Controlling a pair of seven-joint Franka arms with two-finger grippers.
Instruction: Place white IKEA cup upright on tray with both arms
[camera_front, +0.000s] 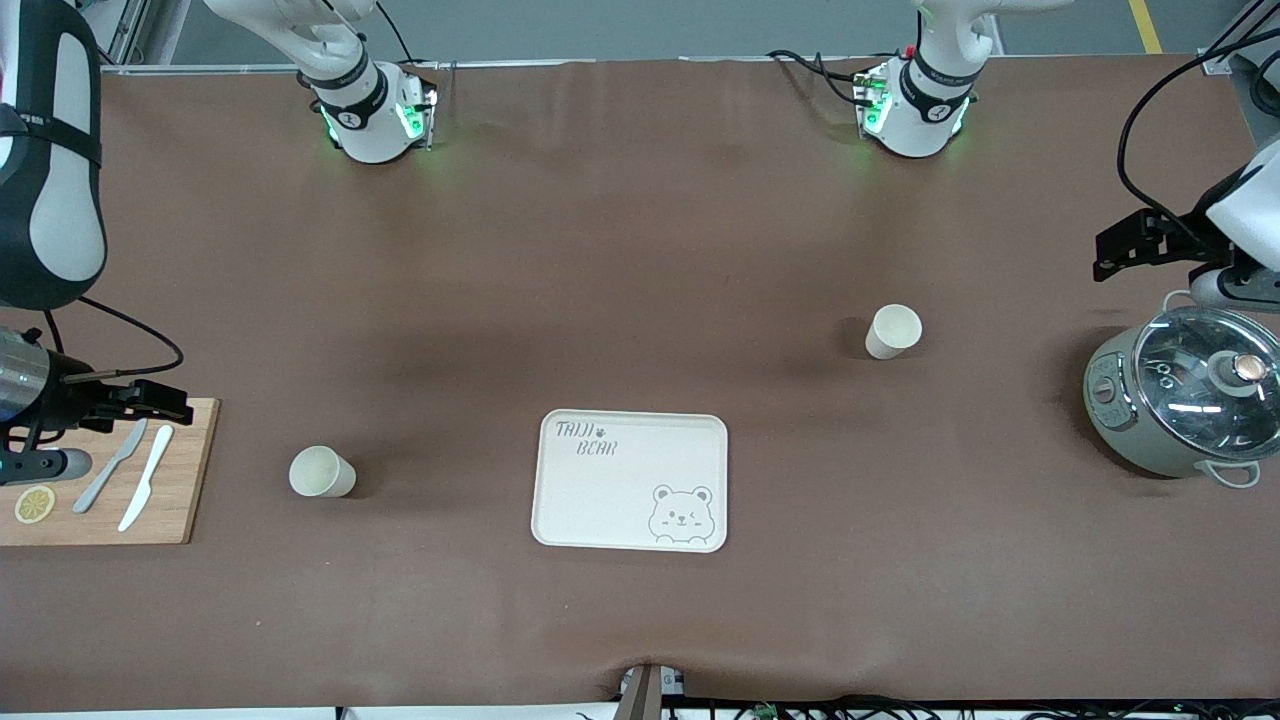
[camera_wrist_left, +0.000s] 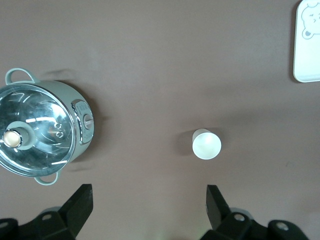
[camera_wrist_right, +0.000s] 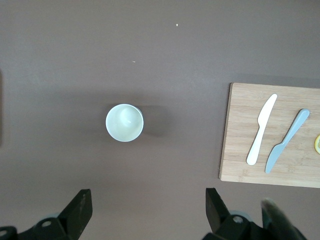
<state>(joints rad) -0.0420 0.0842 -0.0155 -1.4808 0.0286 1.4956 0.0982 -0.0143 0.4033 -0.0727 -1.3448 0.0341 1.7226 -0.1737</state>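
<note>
**Cups not yet on the tray**

Cups: one (camera_front: 893, 331) stands on the tabletop under the left gripper (camera_wrist_left: 148, 205), one (camera_front: 321, 472) under the right gripper (camera_wrist_right: 147, 207); both grippers hang spread apart, holding nothing; the tray (camera_front: 630, 481) lies bare between them; everything is left to do.

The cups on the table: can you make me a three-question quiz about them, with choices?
1. How many cups are there? A one B two C four
2. What lies on the tray? A nothing B a cup C a knife
3. How do the cups stand? A tipped over B stacked C upright, apart

Answers:
1 B: one cup toward the right arm's end, another cup toward the left arm's end.
2 A: the tray shows only its printed bear and lettering.
3 C: both mouths face up, with the tray between them.
</note>
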